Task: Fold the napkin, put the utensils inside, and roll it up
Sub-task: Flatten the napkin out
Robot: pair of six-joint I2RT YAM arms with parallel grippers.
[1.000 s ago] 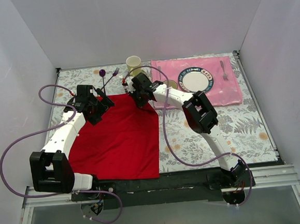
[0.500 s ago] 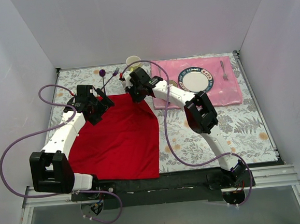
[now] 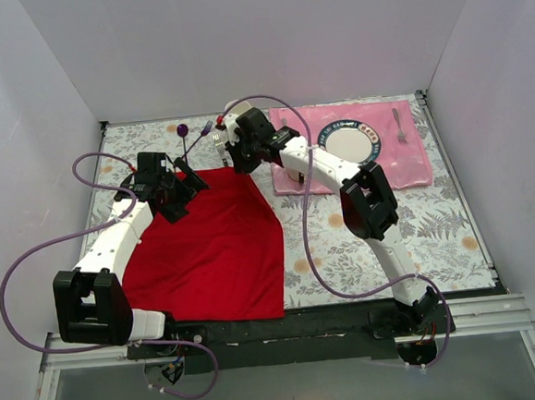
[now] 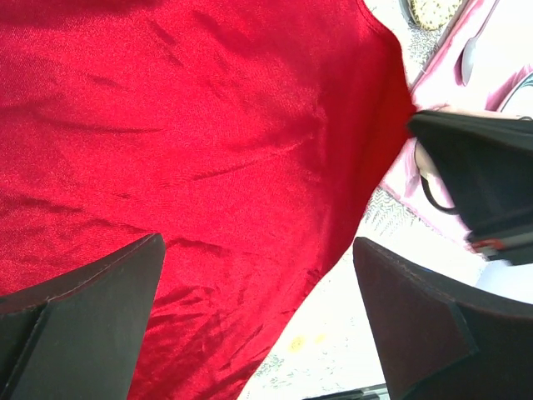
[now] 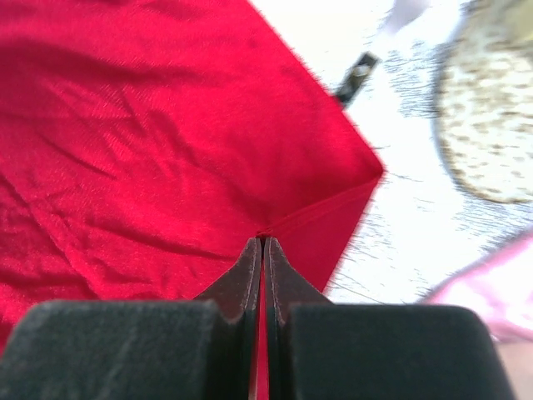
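The red napkin (image 3: 207, 251) lies spread on the left half of the table. My right gripper (image 3: 241, 160) is shut on its far right corner and holds that corner raised; in the right wrist view (image 5: 263, 240) a hem of red cloth (image 5: 150, 125) runs between the closed fingers. My left gripper (image 3: 180, 198) hangs open just above the napkin's far left part, and the left wrist view (image 4: 258, 240) shows only cloth (image 4: 208, 125) and table between its fingers. A slim dark-handled fork (image 3: 206, 128) lies beyond the napkin, beside a purple-headed spoon (image 3: 182, 131).
A yellow cup (image 3: 234, 108) stands behind the right gripper. A pink placemat (image 3: 403, 161) at the far right carries a plate (image 3: 348, 144) and a silver fork (image 3: 398, 125). A speckled round dish (image 5: 487, 108) sits near the placemat. White walls close in three sides.
My right gripper has risen almost straight up with the napkin corner, drawing the cloth's right edge inward. The left gripper has barely shifted and stays open.
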